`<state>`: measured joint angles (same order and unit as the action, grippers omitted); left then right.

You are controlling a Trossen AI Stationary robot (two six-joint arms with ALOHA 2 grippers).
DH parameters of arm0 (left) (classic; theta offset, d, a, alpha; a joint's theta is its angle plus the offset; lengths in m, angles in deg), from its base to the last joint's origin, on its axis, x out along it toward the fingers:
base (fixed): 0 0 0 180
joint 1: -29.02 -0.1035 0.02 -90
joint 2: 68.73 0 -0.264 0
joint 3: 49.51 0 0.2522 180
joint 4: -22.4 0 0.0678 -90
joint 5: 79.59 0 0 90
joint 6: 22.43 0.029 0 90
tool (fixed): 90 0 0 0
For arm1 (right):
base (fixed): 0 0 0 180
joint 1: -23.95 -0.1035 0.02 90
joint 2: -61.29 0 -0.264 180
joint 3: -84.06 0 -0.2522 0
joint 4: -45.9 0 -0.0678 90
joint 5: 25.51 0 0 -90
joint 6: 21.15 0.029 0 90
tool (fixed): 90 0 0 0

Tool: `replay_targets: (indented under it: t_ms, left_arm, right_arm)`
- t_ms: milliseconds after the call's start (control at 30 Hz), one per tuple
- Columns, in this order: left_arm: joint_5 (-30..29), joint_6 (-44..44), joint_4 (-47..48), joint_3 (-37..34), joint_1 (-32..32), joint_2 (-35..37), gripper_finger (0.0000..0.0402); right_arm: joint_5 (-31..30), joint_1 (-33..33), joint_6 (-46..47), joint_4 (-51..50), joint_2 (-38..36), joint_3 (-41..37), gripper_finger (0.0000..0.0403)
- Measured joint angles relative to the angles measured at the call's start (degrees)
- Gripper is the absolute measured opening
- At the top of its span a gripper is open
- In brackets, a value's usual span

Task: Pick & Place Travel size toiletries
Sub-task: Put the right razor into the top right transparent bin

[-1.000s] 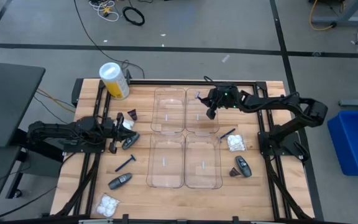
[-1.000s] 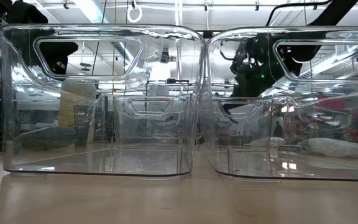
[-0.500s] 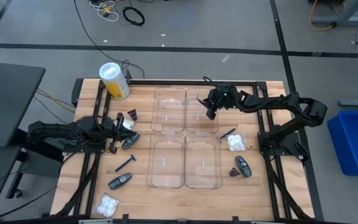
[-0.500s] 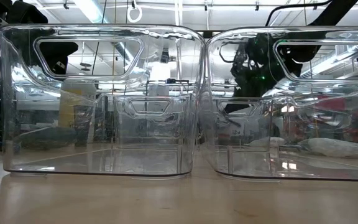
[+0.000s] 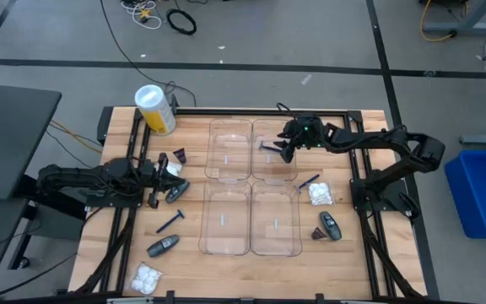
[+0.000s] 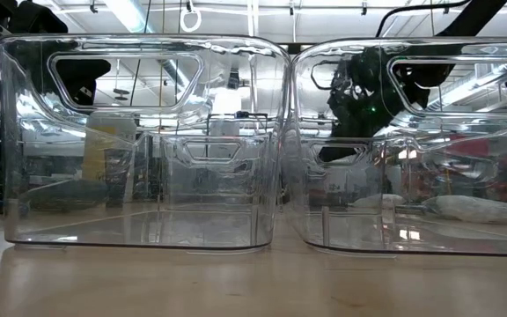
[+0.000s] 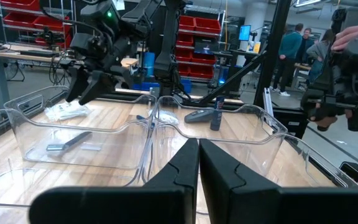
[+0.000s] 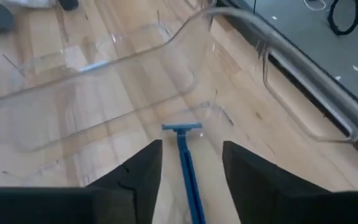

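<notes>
Blue razor between open right claw fingers, in tray.

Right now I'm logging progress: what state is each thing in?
right gripper: open, over the far right tray
blue razor: released, lying in that tray
far right tray: holds only that razor
left gripper: shut, waiting at the table's left
second razor: on the table, outside the trays

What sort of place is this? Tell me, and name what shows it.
Probably a robotics lab or workshop: shelving with red storage bins, loose cables on the grey concrete floor, and people standing among equipment beyond the wooden table.
</notes>
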<state>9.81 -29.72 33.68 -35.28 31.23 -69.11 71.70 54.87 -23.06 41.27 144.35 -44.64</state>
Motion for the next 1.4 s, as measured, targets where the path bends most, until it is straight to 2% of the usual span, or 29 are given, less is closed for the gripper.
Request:
replay_targets:
  t_ms: [367,567,1000,1400]
  left_arm:
    - [0.0,0.0,0.0,0.0,0.0,0.0,0.0022]
    - [0.0,0.0,0.0,0.0,0.0,0.0,0.0022]
    - [0.0,0.0,0.0,0.0,0.0,0.0,0.0022]
    - [0.0,0.0,0.0,0.0,0.0,0.0,0.0022]
  right_arm:
    - [3.9,-1.8,0.0,0.1,-9.3,0.0,0.0208]
    - [3.9,-3.4,-0.1,-1.8,-13.0,0.0,0.0203]
    - [3.9,-6.3,-5.2,-13.9,-23.1,0.0,0.0169]
    - [3.8,-6.2,-8.7,-28.2,-30.6,0.0,0.0161]
